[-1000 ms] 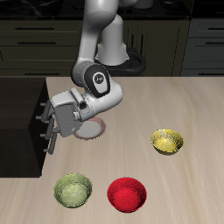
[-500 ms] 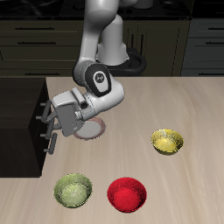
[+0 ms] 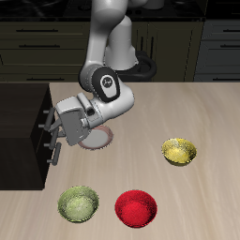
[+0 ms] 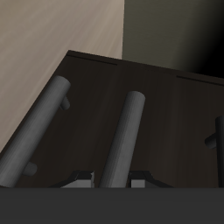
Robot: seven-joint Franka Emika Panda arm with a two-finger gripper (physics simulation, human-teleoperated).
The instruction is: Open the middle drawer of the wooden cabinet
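The wooden cabinet [image 3: 21,131] stands at the table's side, very dark, with its drawer fronts facing my gripper [image 3: 53,148]. In the wrist view the middle drawer [image 4: 171,131] shows its silver bar handle [image 4: 124,131] running straight between my fingertips [image 4: 83,180], which sit close against both sides of it. My gripper [image 4: 114,182] looks shut on that handle. The like handles of the drawers above and below show on either side [image 4: 39,131] [image 4: 215,131]. In the exterior view the hand partly hides the middle handle.
A white plate with a red rim [image 3: 101,141] lies under the arm. A yellow bowl [image 3: 178,151], a red bowl [image 3: 137,207] and a green bowl [image 3: 78,203] sit nearer the table's front edge. Dark kitchen cupboards [image 3: 187,42] line the back.
My hand has shifted very slightly away from the cabinet front. Nothing else has moved.
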